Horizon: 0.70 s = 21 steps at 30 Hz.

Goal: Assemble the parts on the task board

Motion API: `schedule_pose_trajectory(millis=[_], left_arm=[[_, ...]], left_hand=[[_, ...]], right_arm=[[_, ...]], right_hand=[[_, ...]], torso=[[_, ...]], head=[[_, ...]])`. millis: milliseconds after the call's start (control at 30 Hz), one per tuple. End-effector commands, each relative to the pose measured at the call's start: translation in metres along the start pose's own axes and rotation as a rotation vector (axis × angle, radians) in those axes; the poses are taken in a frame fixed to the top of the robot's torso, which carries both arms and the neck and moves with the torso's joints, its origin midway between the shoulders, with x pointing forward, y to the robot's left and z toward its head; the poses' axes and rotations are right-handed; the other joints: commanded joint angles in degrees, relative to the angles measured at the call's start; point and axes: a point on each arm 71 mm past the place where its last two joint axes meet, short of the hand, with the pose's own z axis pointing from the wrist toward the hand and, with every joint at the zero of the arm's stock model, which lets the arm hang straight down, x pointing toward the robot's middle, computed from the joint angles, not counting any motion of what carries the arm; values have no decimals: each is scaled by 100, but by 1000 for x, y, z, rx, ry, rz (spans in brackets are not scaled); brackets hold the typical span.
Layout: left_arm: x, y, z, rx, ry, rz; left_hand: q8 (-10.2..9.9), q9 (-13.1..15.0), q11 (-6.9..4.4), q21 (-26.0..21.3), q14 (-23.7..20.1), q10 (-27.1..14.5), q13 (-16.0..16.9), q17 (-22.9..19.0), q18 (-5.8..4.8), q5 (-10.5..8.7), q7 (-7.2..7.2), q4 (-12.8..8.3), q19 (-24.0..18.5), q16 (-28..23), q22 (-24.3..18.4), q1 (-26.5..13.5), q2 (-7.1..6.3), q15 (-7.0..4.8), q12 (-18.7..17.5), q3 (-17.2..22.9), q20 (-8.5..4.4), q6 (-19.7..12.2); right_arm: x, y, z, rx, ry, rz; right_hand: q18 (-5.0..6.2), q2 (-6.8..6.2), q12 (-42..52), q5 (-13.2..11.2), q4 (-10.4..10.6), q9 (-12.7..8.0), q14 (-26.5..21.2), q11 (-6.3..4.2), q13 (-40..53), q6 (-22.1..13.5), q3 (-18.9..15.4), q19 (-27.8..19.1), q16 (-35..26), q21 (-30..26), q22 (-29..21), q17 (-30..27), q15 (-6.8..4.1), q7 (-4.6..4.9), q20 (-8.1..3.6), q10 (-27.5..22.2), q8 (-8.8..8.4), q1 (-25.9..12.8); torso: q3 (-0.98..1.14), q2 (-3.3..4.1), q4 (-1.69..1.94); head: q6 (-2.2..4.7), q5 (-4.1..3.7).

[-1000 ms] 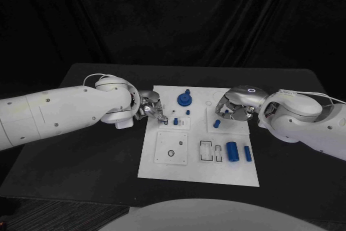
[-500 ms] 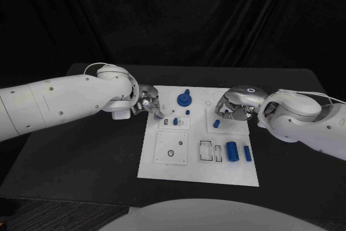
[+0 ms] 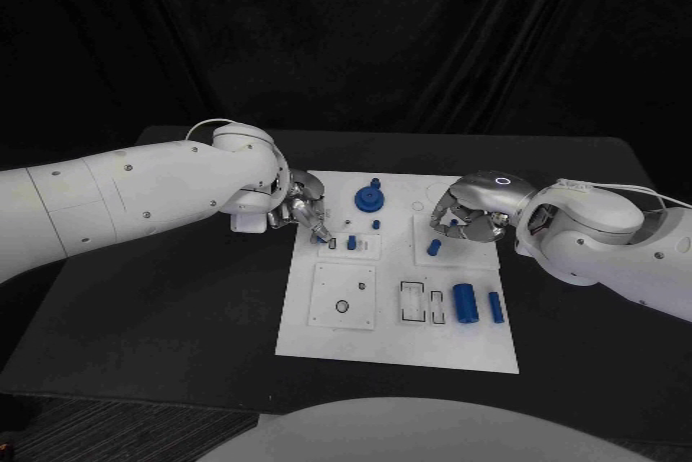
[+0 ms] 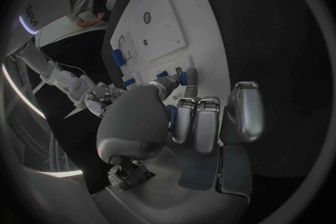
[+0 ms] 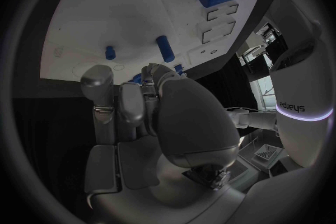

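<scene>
- Fingers of the left hand (image 3: 302, 210) are curled in, tips pointing down at the board's (image 3: 397, 327) far-left corner, beside a small blue peg (image 3: 351, 242) standing in a raised block (image 3: 351, 245). From the left wrist, one fingertip (image 4: 186, 75) reaches a blue part; whether anything is pinched cannot be told.
- Fingers of the right hand (image 3: 469, 214) are curled in over the board's far-right area; whether they hold anything cannot be told.
- Board: lies mid-table (image 3: 188, 312), long side running near to far.
- Blue knob (image 3: 371, 196): stands at the far edge, between the hands.
- Small stud (image 3: 376, 223): just nearer than the knob.
- Blue pin (image 3: 433, 247): stands just near of the right hand.
- Large cylinder (image 3: 464, 301) and thin cylinder (image 3: 495, 307): lie side by side at the right edge, next to two outlined slots (image 3: 423, 302).
- Square plate (image 3: 343, 295): on the left half, with a dark ring (image 3: 342, 306) on it.
</scene>
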Motion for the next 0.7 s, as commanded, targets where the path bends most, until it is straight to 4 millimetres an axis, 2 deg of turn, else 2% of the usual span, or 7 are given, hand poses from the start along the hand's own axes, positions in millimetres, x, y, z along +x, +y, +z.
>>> schedule_pose_trajectory(millis=[33,200,467,700], left_arm=[[2,-2,1,-1,56,28],[2,-5,2,2,61,35],[2,-10,4,10,65,42],[3,-12,3,13,69,46]], left_hand=[[-21,5,24,-26,595,298,1265,1509,91,-20,-48,-101,-27,15,1042,8,-42,20,-27,151,-5,-12],[-23,3,24,-26,595,300,1267,1509,91,-20,-48,-103,-27,15,1042,7,-43,20,-25,154,-5,-13],[-25,1,25,-24,595,302,1269,1509,90,-19,-47,-105,-26,15,1042,6,-43,20,-23,157,-5,-14],[-36,-8,26,-26,595,301,1268,1509,90,-4,-45,-115,-27,15,1042,-1,-46,21,-24,174,-4,-18]], right_arm=[[1,-1,0,19,3,0],[1,-1,0,18,4,0],[1,0,1,17,4,-1],[1,-1,1,19,4,-1]], right_hand=[[106,-8,-32,39,-15,-7,34,-14,263,25,26,-19,-18,-16,545,-5,12,7,-8,-28,-7,41],[106,-8,-32,39,-15,-7,34,-14,263,25,26,-19,-18,-16,545,-5,12,7,-8,-28,-7,41],[104,-11,-29,38,-20,-8,34,-11,267,25,29,-17,-17,-14,547,-4,14,10,-8,-25,-8,36],[104,-9,-32,39,-23,-8,35,-10,263,26,33,-17,-15,-17,547,-2,14,10,-8,-28,-8,37]], torso=[[-3,5,4],[2,-1,7],[-7,-5,11],[-3,-7,13]], head=[[-1,3],[-1,12],[-1,-5],[-1,-14]])
